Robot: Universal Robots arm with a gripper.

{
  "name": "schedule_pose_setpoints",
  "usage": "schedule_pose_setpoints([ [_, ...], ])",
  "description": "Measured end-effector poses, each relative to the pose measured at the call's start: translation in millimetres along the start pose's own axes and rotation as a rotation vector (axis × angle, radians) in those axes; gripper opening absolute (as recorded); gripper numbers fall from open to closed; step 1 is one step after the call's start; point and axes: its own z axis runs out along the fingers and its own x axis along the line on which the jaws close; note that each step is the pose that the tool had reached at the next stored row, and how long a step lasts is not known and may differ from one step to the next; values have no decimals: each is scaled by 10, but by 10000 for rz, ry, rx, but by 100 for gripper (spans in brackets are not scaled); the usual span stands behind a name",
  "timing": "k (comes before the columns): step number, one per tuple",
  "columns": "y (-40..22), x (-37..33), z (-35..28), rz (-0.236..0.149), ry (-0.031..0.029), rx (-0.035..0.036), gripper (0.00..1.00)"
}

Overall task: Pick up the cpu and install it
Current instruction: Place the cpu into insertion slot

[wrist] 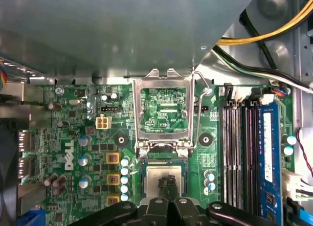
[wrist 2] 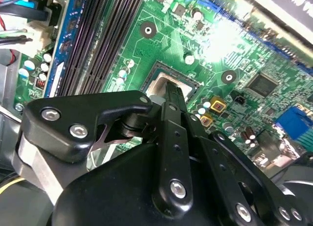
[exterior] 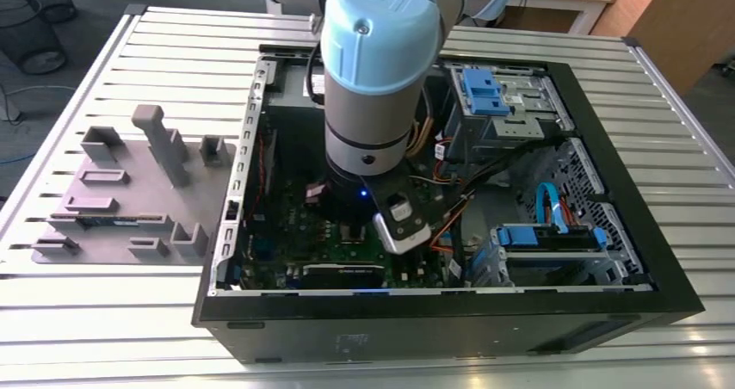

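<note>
Reaching down into the open pc case (exterior: 460, 329) with the arm (exterior: 373, 79), right above the socket frame (wrist: 164, 79). Working over the green motherboard (wrist: 88, 133): glossy, stiff, crowded with small cans and chips. Seeing the socket frame stood open on its hinge: thin bright stamped steel, window cut through the middle, wire lever (wrist: 195, 113) along one side. Noting long black memory slots (wrist: 239, 152) just past the lever side of the frame.

Finding the cpu (wrist: 152, 179) just beside the frame's hinge end, lying flat in the square socket recess, dull silvery top facing up. Same spot in the second wrist view (wrist 2: 157, 86).

Parking the gripper (wrist: 167, 182) over the middle of the cpu top. Black fingers (wrist: 162, 188) drawn nearly together, only a thin slit between, nothing clamped in it. Cannot tell whether touching the metal or just clear of it.

Judging the cpu light, rigid, smooth-topped and so likely slippery. Probably fragile underneath, same for the socket contacts. Best taken by two opposite edges of the flat package, kept level, with little squeeze, never skewed against the recess walls.
</note>
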Motion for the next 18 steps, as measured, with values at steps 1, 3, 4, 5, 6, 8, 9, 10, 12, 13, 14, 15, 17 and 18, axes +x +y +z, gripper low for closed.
schedule_pose_setpoints([
  [1, 0, 0, 13, -1, 1, 2, 11],
  [3, -2, 1, 26, 0, 2, 5, 11],
  [4, -2, 1, 26, 0, 2, 5, 11],
  [5, -2, 1, 26, 0, 2, 6, 11],
  [6, -1, 1, 27, 0, 2, 5, 11],
  [8, -2, 1, 39, 0, 4, 9, 11],
  [9, -4, 2, 47, 0, 7, 15, 11],
  [10, -4, 2, 51, 0, 7, 15, 11],
  [12, -4, 2, 56, 0, 4, 9, 11],
  [13, -3, 1, 58, 1, 2, 6, 11],
  [14, -3, 1, 58, 0, 2, 5, 11],
  [15, -3, 1, 58, 0, 2, 5, 11],
  [17, -2, 1, 51, 0, -2, -1, 11],
  [18, 0, 0, 39, 0, -7, -15, 11],
])
